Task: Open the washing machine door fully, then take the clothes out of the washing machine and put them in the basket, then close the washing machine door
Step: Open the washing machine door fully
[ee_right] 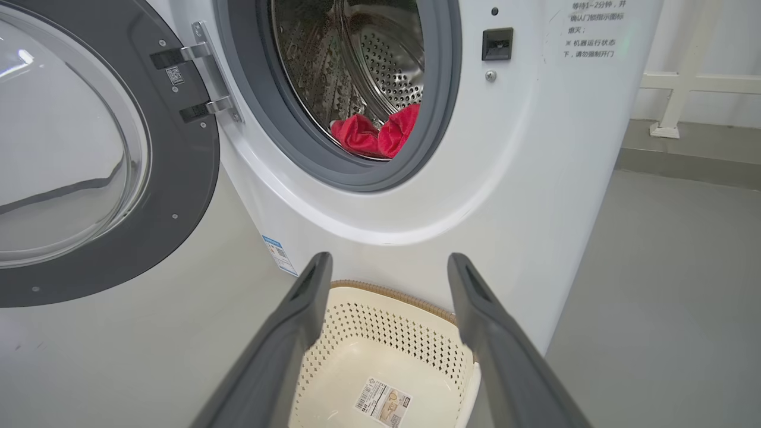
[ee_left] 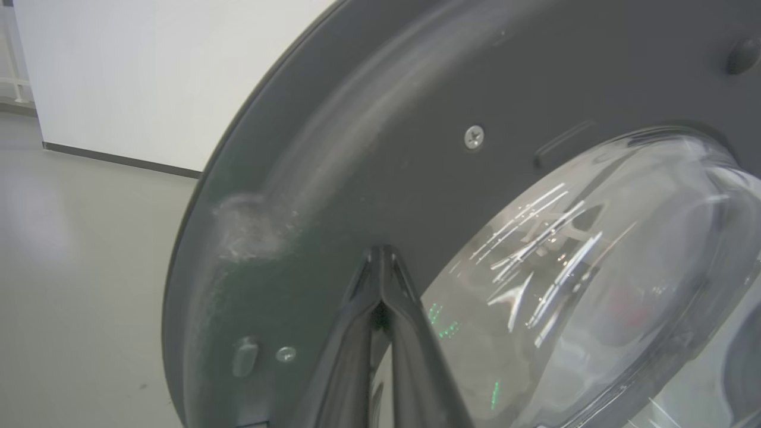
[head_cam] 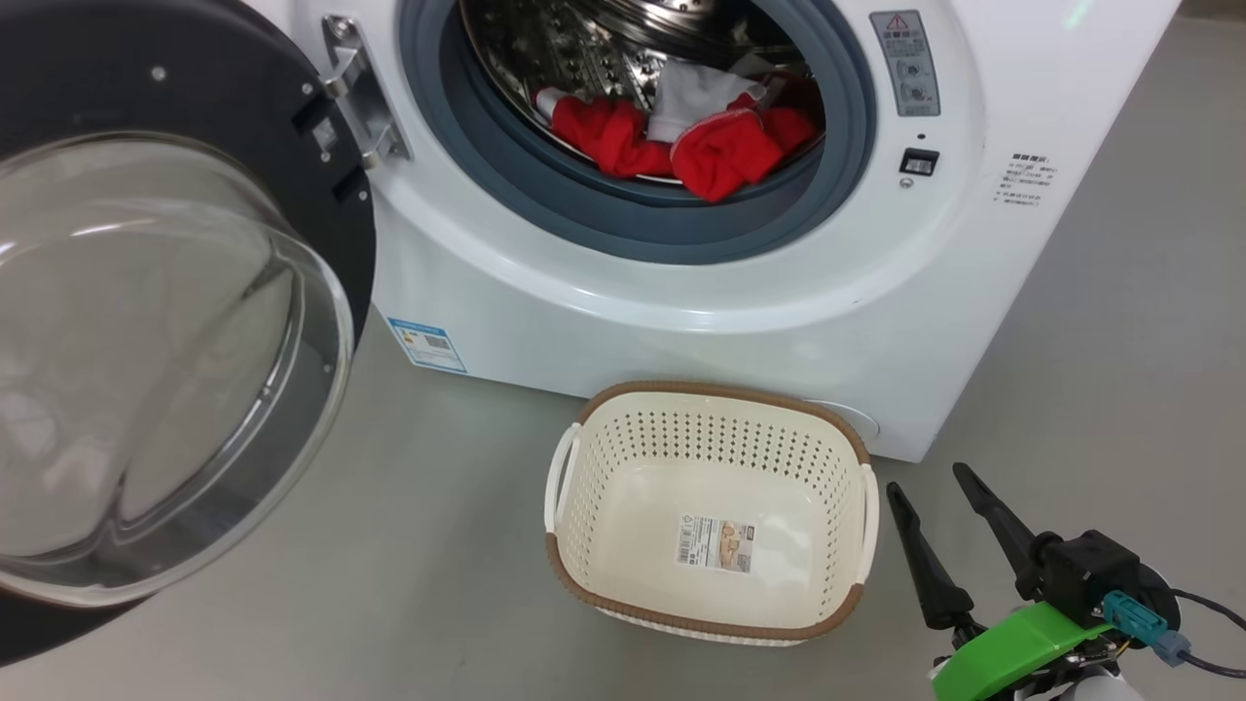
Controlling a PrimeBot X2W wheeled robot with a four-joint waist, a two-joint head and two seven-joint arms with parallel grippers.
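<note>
Now | step: swing black-rimmed round glass washing machine door fully open | left gripper jaws closed together, empty, tips at its inner rim: push plastic, not glass | right gripper jaws spread wide, empty, near cream perforated basket | red clothes inside white washing machine

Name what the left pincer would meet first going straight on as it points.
The washing machine door: the shut left pincer points at its dark inner rim, beside the glass bowl, probably very near or touching; depth is unclear.
</note>
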